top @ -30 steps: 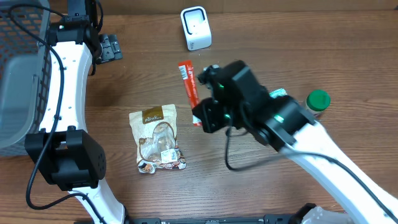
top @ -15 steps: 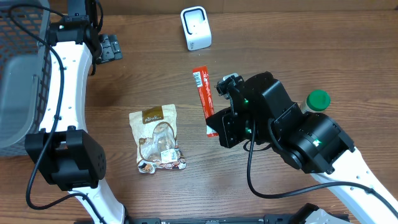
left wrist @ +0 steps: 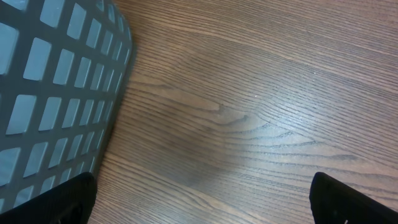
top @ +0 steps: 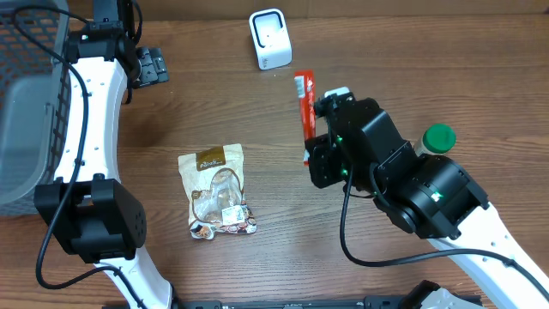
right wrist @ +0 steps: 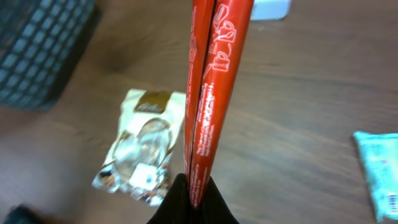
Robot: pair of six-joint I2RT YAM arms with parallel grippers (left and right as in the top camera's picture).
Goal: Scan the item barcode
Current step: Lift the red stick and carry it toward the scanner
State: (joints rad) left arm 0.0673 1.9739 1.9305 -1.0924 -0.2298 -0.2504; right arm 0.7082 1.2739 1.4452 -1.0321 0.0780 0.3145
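Gripping the long red foil stick packet (right wrist: 214, 93) by its lower end, the right hand (right wrist: 193, 198) is clamped tight, and the packet sits edge-on between the fingers, clear of the brown wooden tabletop (top: 214, 112). Overhead view: the packet's free end points toward the small white box-shaped scanner (top: 270, 39), near it but apart. Left hand (left wrist: 205, 202): jaws spread wide, holding nothing, over bare wood just beside the grey mesh basket (left wrist: 50, 93). Beige clear-window snack pouch (top: 219, 193) lies flat, well left of the packet.
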